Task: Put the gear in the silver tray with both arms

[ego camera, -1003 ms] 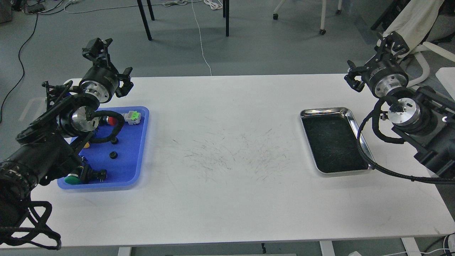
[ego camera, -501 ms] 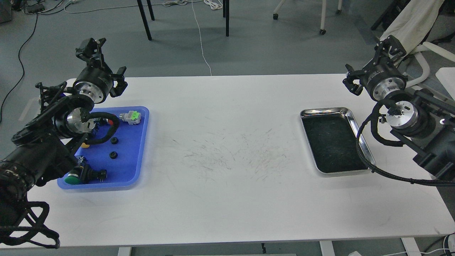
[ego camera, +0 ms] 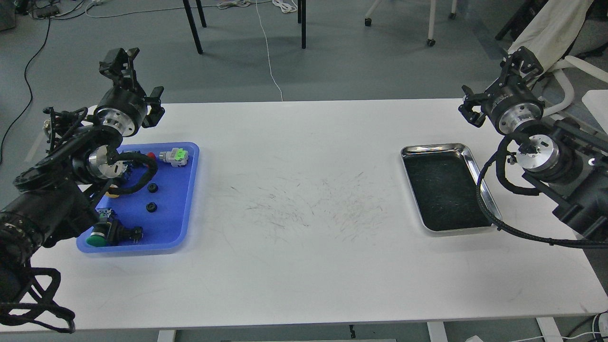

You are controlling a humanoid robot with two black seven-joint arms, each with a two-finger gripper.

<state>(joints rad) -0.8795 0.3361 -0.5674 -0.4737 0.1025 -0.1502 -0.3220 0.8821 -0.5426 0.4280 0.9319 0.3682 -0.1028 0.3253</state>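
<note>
- Gears: two small black ring-shaped pieces point(ego camera: 152, 188) and point(ego camera: 151, 207) are lying loose in the blue tray point(ego camera: 187, 199), one just nearer the robot than the other; from this view I am judging them to be gears, the teeth being too small to make out.
- Silver tray point(ego camera: 475, 166): shiny rimmed rectangle with a dark scratched bottom, sitting on the right side of the bench point(ego camera: 304, 266), well apart from the blue tray; nothing is lying in it.
- Other stock in the blue tray: a grey connector with a green insert point(ego camera: 175, 156), a red button point(ego camera: 150, 155), a green-capped push button point(ego camera: 97, 237).
- Step in hand, as a judgement: the very start; no gear is being held and none is yet delivered.
- Left gripper point(ego camera: 130, 80): hovering above the far edge of the blue tray, fingers spread and carrying nothing.
- Right gripper point(ego camera: 496, 83): hanging beyond the far right corner of the silver tray; likewise spread and carrying nothing.
- Next move calls for: the left gripper coming down over one gear and pinching it cleanly, clear of its neighbour and the arm's cable point(ego camera: 142, 175).
</note>
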